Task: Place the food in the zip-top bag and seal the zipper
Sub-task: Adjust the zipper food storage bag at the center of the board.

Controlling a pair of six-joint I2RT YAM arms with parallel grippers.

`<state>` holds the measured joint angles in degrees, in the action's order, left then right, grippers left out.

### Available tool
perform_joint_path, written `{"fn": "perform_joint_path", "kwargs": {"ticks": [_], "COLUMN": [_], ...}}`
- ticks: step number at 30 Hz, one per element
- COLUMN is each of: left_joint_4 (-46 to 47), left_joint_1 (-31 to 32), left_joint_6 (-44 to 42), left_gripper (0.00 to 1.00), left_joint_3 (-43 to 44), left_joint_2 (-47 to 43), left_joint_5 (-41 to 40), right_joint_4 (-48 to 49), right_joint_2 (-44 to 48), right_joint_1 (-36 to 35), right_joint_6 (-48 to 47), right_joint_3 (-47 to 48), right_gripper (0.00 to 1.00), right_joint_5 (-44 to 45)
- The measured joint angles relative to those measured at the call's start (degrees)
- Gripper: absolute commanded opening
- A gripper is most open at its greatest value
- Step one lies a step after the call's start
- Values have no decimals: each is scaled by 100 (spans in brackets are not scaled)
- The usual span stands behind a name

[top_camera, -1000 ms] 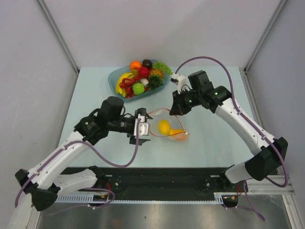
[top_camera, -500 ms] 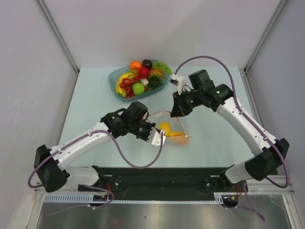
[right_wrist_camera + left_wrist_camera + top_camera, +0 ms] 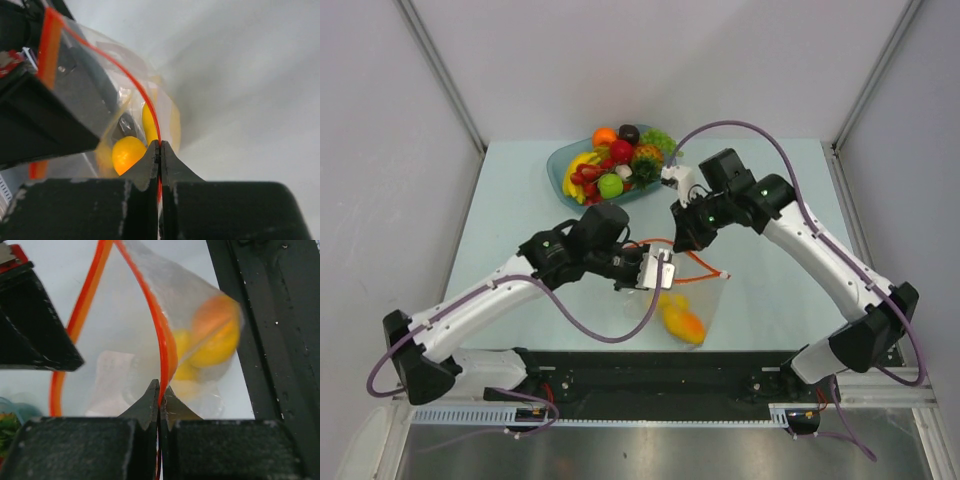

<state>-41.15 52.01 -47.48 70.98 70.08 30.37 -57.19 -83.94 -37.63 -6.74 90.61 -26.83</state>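
in the top view, one teal tray sits upper centre with a heap of loose food, too crowded to count. down and right of it, the left gripper is clenched on one lip of the zipper; its wrist view shows the tips pinching that strip while the other lip bows away to the left, so the mouth gapes. one zip-top bag hangs below, toward the lower centre, with two mango pieces in it, one yellow and one orange. just up and right, the right gripper is clamped on the zipper too. the strip's long axis runs upper left to lower right between the two grippers. the loose food lies up and left of both, the right gripper slightly nearer.
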Motion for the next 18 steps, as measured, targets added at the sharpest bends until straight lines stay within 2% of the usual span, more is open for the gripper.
{"fn": "perform_joint_path", "kwargs": {"ticks": [4,7,10,12,13,15,16,18], "left_joint_4": [90,-382,-739,-614,-546,-501,-498,-457], "left_joint_1": [0,122,199,203,201,199,199,188], "left_joint_6": [114,-160,-201,-153,-118,-66,-48,-2], "left_gripper": [0,0,0,2,11,21,37,60], "left_joint_3": [-107,-153,-131,-306,-476,-769,-841,-870], "left_joint_2": [-483,-807,-461,-173,-98,-83,-87,-90], "left_joint_5": [9,11,96,79,55,-42,-61,-87], "right_joint_4": [-13,162,162,164,155,111,105,125], "right_joint_2": [-251,-155,-87,-87,-92,-133,-170,-205], "right_joint_1": [404,555,251,72,31,79,131,205], "right_joint_6": [-63,-76,-111,-162,-197,-214,-214,-214], "right_joint_3": [619,850,715,485,354,195,164,105], "right_gripper": [0,0,0,0,0,0,0,0], "right_joint_5": [96,111,109,118,146,203,219,247]}}
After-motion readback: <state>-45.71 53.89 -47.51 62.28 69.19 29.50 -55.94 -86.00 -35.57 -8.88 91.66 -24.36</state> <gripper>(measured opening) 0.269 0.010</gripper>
